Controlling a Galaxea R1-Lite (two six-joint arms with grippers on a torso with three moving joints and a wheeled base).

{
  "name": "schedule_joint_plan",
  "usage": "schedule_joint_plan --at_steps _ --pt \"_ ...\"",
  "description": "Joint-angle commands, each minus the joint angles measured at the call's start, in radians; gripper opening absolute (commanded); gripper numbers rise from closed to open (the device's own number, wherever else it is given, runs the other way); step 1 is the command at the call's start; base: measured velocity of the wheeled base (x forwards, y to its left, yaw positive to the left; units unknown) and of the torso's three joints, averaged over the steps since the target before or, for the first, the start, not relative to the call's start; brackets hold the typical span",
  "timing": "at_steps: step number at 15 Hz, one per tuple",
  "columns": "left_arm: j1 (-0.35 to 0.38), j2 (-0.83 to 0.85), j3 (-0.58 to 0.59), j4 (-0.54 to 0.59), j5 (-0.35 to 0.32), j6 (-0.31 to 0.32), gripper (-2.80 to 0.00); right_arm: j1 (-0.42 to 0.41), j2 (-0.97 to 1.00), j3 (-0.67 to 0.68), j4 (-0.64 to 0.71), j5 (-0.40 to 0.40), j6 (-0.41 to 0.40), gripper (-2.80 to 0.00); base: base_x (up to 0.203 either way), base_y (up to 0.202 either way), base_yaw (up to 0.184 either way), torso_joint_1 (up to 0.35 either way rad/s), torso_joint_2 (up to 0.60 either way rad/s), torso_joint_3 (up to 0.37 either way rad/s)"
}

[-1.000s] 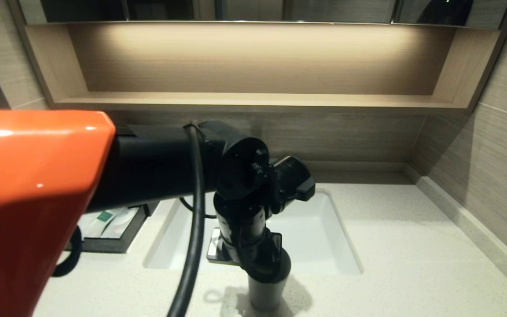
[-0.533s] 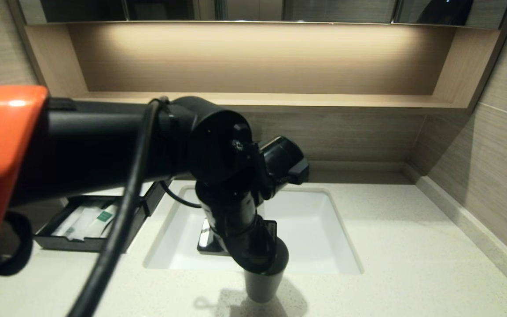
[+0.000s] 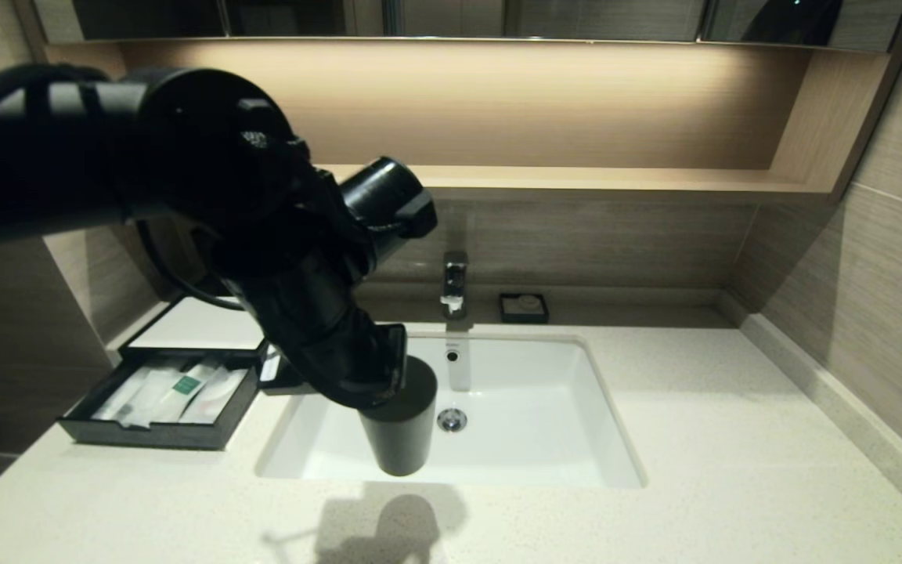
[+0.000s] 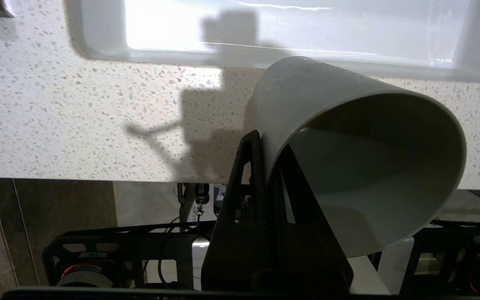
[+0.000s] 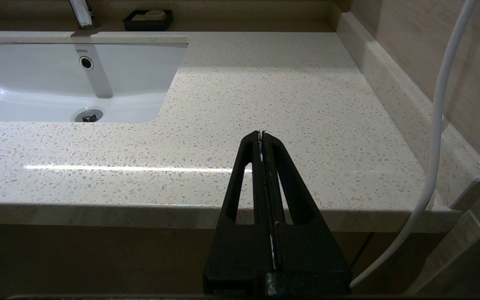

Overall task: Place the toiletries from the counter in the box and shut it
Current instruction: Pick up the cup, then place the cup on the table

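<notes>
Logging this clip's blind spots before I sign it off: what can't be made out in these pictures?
- Head view: the left arm hides the low black box's right rear corner, so how far the drawer stands out is unclear.
- Head view: the cream paper-wrapped sticks and translucent packet overlap; the count is uncertain.
- Left wrist view: the left end effector clamps the grey cup's wall; the base is unseen.

The brand name "TOTO" is showing in small dark letters on the back wall of the white sink (image 5: 98,54), just above the overflow hole (image 5: 86,62). Nothing else is reading clearly.
</notes>
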Motion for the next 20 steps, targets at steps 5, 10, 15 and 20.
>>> schedule_joint_plan --at_steps 5,10,15,20 --pt "0.223 -0.023 -0.019 -0.014 0.002 0.083 -2.80 0.000 0.000 0.002 -0.001 0.000 0.000 -2.80 0.000 0.000 0.000 0.000 0.00 0.000" --pt "0.386 -0.007 -0.022 -0.143 0.003 0.179 -2.80 0.000 -0.001 0.002 -0.001 0.000 0.000 -2.80 0.000 0.000 0.000 0.000 0.00 0.000" --pt "0.520 0.008 -0.022 -0.267 0.003 0.242 -2.80 0.000 0.000 0.002 -0.001 0.000 0.000 -2.80 0.000 0.000 0.000 0.000 0.00 0.000" --pt "0.553 -0.019 -0.019 -0.193 0.002 0.265 -2.80 0.001 0.000 0.002 -0.001 0.000 0.000 -2.80 0.000 0.000 0.000 0.000 0.00 0.000"
